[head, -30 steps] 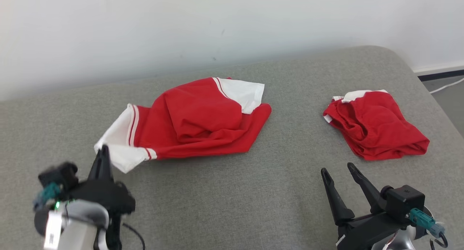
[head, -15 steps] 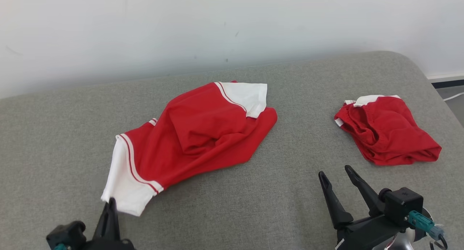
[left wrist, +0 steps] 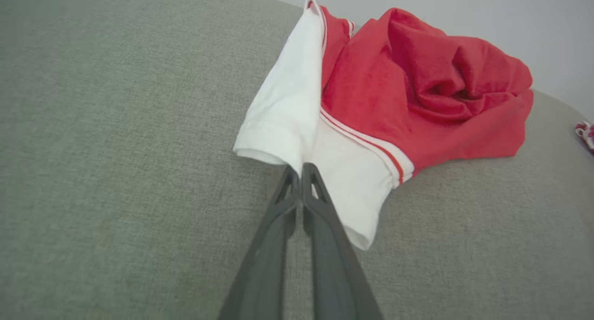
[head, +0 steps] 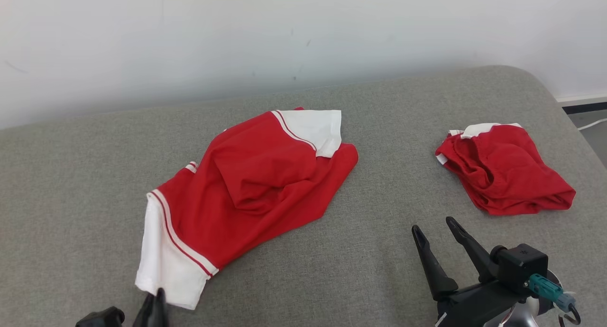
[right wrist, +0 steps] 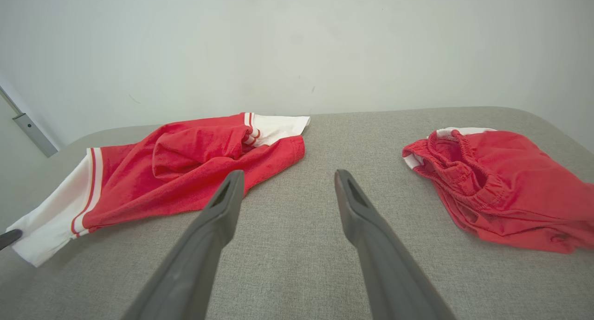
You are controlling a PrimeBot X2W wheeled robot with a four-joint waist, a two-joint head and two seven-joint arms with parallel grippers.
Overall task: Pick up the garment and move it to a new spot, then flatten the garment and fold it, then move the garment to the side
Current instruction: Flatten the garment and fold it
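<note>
Grey cushion (head: pixel 332 270); garment (head: pixel 256 185); red shorts (head: pixel 507 170) apart

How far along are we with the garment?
Done: nothing finished; the red garment lies rumpled on the grey surface. In hand: left jaws shut on its white sleeve. Left: flatten, fold, move aside. Right jaws open, apart from the red shorts.

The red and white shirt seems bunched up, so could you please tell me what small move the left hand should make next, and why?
Probably pull the white sleeve gently outward, away from the rest of the red shirt. The left hand is shut on that sleeve's hem, while the shirt lies rumpled across its middle; the right hand stands open, off the cloth.
</note>
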